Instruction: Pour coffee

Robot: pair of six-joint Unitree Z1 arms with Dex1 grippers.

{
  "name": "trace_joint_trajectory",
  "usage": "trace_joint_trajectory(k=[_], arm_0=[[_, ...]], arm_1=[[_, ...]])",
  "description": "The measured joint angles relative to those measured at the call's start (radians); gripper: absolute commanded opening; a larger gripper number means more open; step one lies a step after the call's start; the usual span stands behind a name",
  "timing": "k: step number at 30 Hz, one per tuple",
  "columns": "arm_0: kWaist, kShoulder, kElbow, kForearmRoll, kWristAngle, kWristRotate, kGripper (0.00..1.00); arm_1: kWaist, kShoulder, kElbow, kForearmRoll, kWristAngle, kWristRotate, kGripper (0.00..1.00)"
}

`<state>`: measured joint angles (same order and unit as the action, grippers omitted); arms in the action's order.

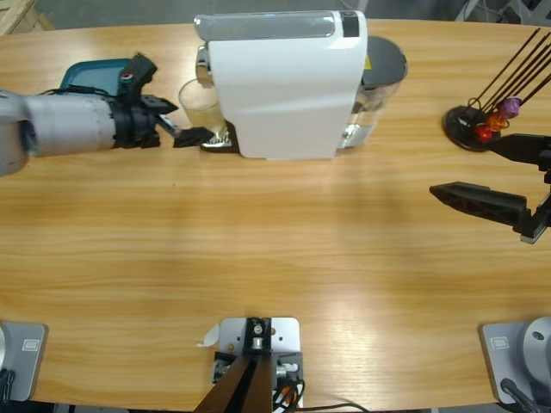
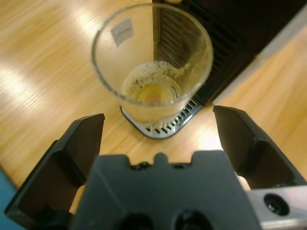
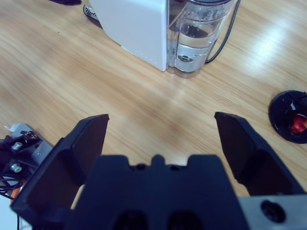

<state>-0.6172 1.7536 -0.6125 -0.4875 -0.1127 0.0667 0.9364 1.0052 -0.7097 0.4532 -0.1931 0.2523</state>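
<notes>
A clear glass point(image 2: 192, 55) stands on the drip tray point(image 2: 168, 128) of the white coffee machine point(image 1: 284, 86). At its bottom lies a shallow pool of coffee point(image 2: 152, 92), light brown with foam around its edge. My left gripper point(image 2: 158, 117) is open and level with the glass, one jaw on either side, with the glass just beyond their tips. From above, the left gripper point(image 1: 191, 120) reaches in from the left to the glass point(image 1: 198, 101). My right gripper point(image 1: 462, 166) hangs open over the table's right side, holding nothing.
The machine's water tank point(image 3: 196, 38) with clear water sits at its right side, a black cable beside it. A black stand point(image 1: 469, 127) with coloured capsules and thin rods stands at the far right. A teal object point(image 1: 90, 76) lies behind the left arm.
</notes>
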Motion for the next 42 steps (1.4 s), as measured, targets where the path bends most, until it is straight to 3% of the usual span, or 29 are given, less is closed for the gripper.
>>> trace_joint_trajectory(k=[6, 10, 11, 12, 14, 15, 16, 21, 23, 30, 42], arm_0=[[0.003, -0.169, -0.011, 0.237, 0.0, -0.007, 0.991], [0.004, -0.355, -0.108, 0.58, 0.0, -0.034, 0.957], [0.004, -0.403, -0.152, 0.689, 0.0, -0.037, 0.945], [0.005, -0.449, -0.199, 0.804, 0.0, -0.039, 0.945], [0.005, -0.527, -0.283, 1.011, 0.004, -0.038, 0.945], [0.005, -0.555, -0.306, 1.08, 0.011, -0.034, 0.942], [0.005, -0.58, -0.313, 1.127, 0.019, -0.031, 0.941], [0.004, -0.634, -0.333, 1.23, 0.038, -0.031, 0.937], [0.004, -0.634, -0.346, 1.257, 0.05, -0.031, 0.867], [0.004, -0.607, -0.347, 1.272, 0.078, -0.066, 0.858], [0.004, -0.516, -0.226, 1.083, 0.078, -0.122, 0.853]], arm_1=[[0.0, 0.0, 0.001, -0.001, 0.0, 0.0, 0.998], [0.0, 0.0, 0.001, -0.002, 0.004, -0.004, 0.992], [0.0, 0.0, 0.001, -0.002, 0.004, -0.006, 0.874], [-0.002, 0.0, 0.0, -0.002, 0.004, -0.013, 0.654], [-0.025, 0.004, -0.014, 0.005, 0.005, -0.027, 0.341], [-0.041, 0.01, -0.033, 0.014, 0.006, -0.036, 0.092], [-0.063, 0.018, -0.06, 0.027, 0.011, -0.048, 0.0], [-0.15, 0.128, -0.327, 0.183, 0.032, -0.149, 0.0], [-0.171, 0.168, -0.421, 0.25, 0.026, -0.187, 0.0], [-0.247, 0.29, -0.644, 0.392, 0.058, -0.266, 0.0], [-0.32, 0.514, -0.903, 0.433, 0.112, -0.319, 0.0]])
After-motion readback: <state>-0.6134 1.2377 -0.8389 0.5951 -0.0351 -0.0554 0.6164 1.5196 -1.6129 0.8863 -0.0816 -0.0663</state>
